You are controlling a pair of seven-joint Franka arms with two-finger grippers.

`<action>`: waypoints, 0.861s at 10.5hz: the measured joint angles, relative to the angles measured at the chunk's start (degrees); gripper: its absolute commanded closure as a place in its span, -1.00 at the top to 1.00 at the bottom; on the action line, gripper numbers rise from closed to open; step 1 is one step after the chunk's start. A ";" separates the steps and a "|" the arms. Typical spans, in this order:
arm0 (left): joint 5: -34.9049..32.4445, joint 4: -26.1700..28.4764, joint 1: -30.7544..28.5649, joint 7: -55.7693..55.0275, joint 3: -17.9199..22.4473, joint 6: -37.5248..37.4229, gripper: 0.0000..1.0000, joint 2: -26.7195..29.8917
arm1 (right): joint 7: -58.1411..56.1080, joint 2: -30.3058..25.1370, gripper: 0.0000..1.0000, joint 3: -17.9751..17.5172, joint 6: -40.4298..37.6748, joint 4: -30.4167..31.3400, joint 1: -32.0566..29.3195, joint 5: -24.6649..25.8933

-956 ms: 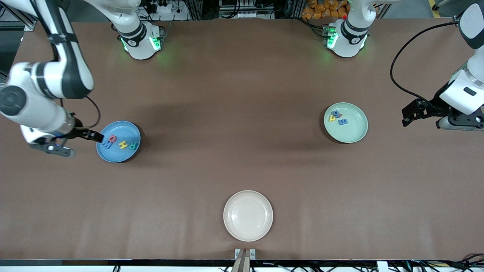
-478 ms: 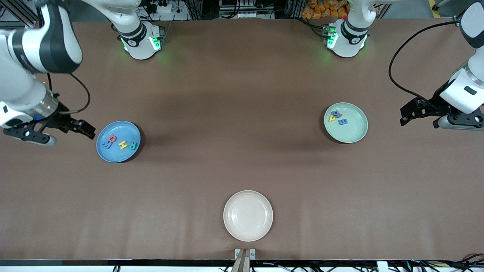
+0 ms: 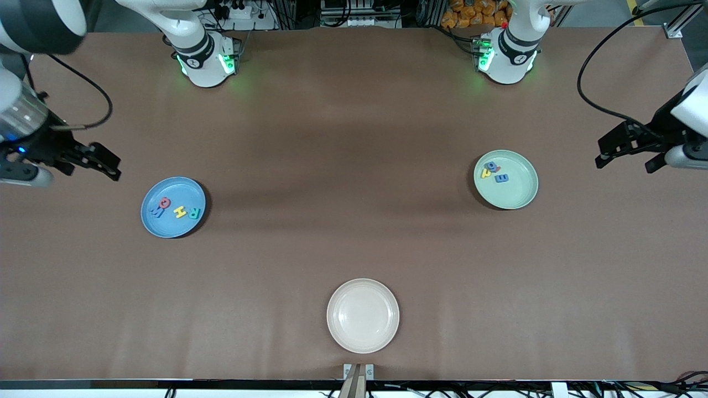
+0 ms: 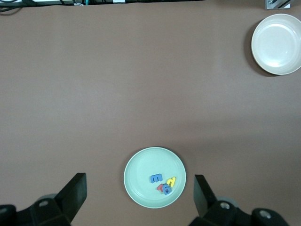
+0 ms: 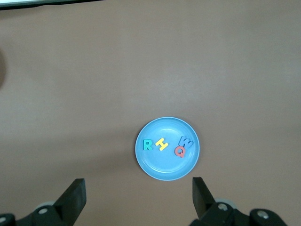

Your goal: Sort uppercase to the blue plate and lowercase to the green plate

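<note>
Four capital letters (image 3: 176,208) lie in the blue plate (image 3: 155,224) toward the right arm's end; four small letters (image 3: 493,172) lie in the green plate (image 3: 522,190) toward the left arm's end. A cream plate (image 3: 363,315) sits nearest the front camera on the brown table cover (image 3: 343,166). Right gripper (image 3: 105,160) and left gripper (image 3: 608,149) hang over bare cover, jaws wide, empty.

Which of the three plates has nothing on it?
The cream-white plate, nearest the front camera. The blue plate and green plate each hold foam letters.
</note>
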State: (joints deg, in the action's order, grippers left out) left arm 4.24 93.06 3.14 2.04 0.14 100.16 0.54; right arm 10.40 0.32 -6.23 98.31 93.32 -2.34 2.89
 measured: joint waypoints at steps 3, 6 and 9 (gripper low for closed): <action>0.51 0.00 -0.38 -0.03 -0.03 -0.17 1.00 0.02 | -0.92 -0.01 1.00 -0.03 -6.00 -5.60 0.69 -1.65; 1.33 0.00 -0.37 -0.08 -0.04 -0.33 1.00 0.02 | -0.98 -0.01 1.00 -0.14 -8.48 -7.39 2.17 -2.62; 1.36 0.00 -0.38 -0.13 -0.04 -0.34 1.00 0.02 | -1.00 -0.01 1.00 -0.17 -9.27 -7.49 3.77 -2.72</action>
State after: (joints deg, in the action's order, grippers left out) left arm 5.60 93.06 2.76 1.91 0.10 99.82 0.56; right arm 9.40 0.31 -6.40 89.04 85.82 1.43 0.17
